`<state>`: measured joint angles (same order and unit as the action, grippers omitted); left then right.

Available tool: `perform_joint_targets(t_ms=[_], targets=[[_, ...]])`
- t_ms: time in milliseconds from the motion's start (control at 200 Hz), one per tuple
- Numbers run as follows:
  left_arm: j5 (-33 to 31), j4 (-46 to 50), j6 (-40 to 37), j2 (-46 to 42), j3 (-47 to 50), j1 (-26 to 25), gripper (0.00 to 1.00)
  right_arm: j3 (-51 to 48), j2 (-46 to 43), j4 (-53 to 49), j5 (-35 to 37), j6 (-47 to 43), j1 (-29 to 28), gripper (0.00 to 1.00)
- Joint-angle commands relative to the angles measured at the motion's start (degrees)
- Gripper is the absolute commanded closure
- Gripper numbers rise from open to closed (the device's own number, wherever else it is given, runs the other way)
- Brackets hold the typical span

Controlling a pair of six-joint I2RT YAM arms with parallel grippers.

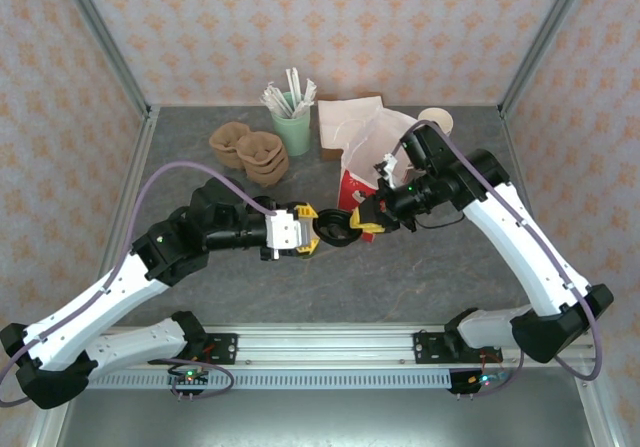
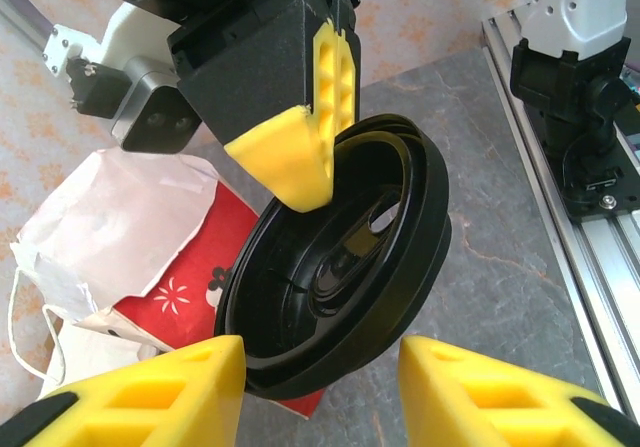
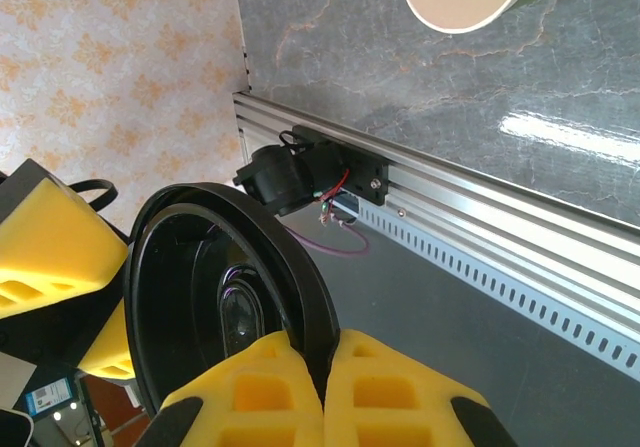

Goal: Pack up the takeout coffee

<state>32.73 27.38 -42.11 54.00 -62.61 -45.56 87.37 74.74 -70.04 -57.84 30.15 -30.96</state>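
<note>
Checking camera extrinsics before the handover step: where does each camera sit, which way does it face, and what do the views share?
Top external: above and behind the bases, looking down at the table; both arms, left gripper, right gripper, black lid between them.
Left wrist: on the left arm, facing the lid and red bag; own fingers at the bottom edge.
Right wrist: on the right arm, facing the near-edge rail; own fingers pinching the lid's rim.
Shared: the lid shows in all three.
</note>
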Motion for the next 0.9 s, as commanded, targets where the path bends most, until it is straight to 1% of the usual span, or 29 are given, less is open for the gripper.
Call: perform_joint_targets(t_ms=[0, 270, 596, 896], targets=[[0.7, 3.1, -1.3, -0.5, -2.0, -0.6, 0.55, -0.9, 0.5, 0.7, -2.4, 0.4, 0.2, 1.0], [0.4, 3.6, -1.7, 0.4, -2.7, -1.3, 0.61, -1.2, 1.2, 0.6, -3.1, 0.0, 0.2, 1.0], [-0.2, 6.0, -3.0, 2.3, -4.7, -1.6, 0.62, -1.7, 1.4, -0.7, -3.8, -1.5, 0.2, 1.0], [-0.2, 7.8, -3.2, 3.7, -5.9, -1.7, 0.76, -1.0, 2.1, -1.1, -4.5, -2.3, 0.1, 1.0]])
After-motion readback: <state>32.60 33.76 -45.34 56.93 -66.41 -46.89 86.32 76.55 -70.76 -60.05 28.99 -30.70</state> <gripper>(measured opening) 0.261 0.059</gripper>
